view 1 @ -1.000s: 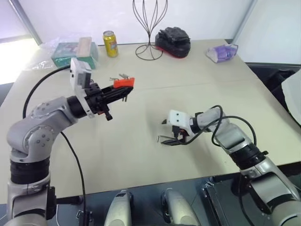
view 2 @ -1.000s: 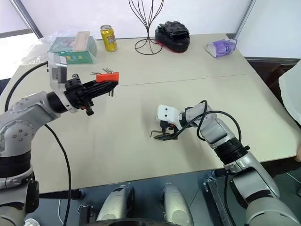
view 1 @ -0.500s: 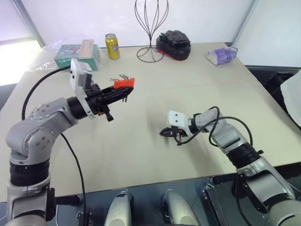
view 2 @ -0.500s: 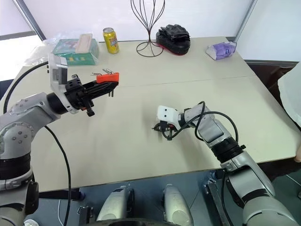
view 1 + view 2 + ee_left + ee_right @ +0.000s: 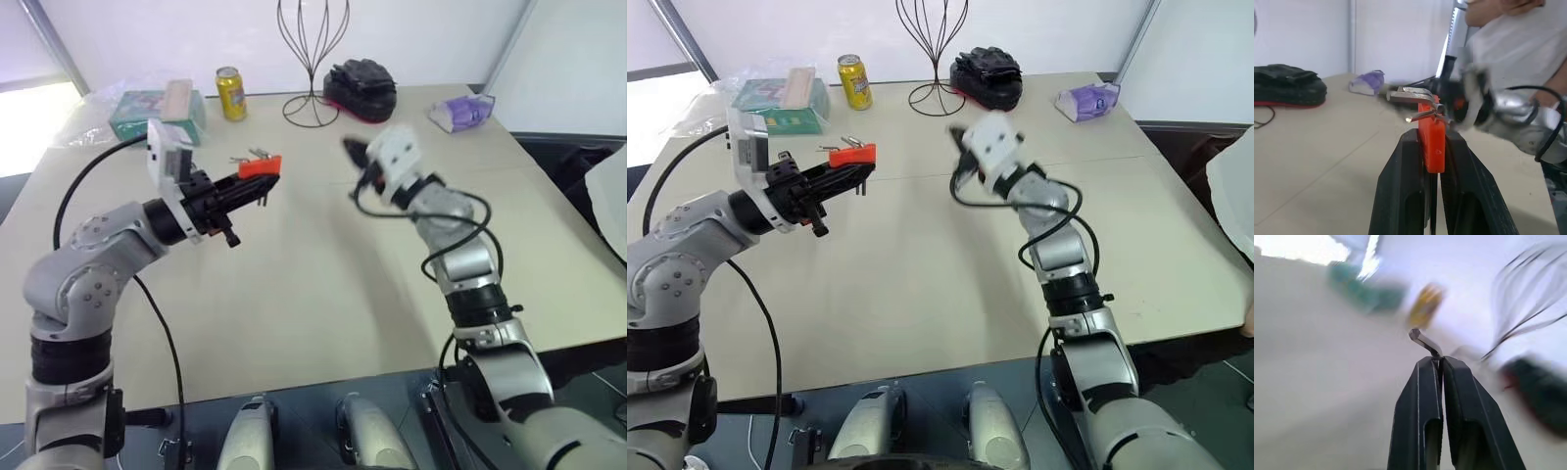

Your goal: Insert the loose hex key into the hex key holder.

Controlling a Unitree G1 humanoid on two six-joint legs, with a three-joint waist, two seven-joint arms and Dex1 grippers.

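The orange-red hex key holder (image 5: 258, 168) is held above the table's left side, with short grey keys sticking out of its top. My left gripper (image 5: 247, 188) is shut on it; the block (image 5: 1432, 143) sits upright between the black fingers (image 5: 1404, 188). My right gripper (image 5: 353, 152) is raised over the table's middle, to the right of the holder and apart from it. It is shut on the loose hex key (image 5: 1423, 340), whose short bent end pokes out beyond the fingertips (image 5: 1422, 369).
Along the beige table's (image 5: 294, 294) far edge stand a green box (image 5: 157, 110), a yellow can (image 5: 231, 92), a wire stand (image 5: 312, 59), a black and red object (image 5: 361, 86) and a purple packet (image 5: 462, 110). A person in white (image 5: 1518, 44) is beyond the table.
My right gripper closed on the hex key lying on the table, then rose quickly with it, up and away toward the far side. The left gripper and holder stayed put.
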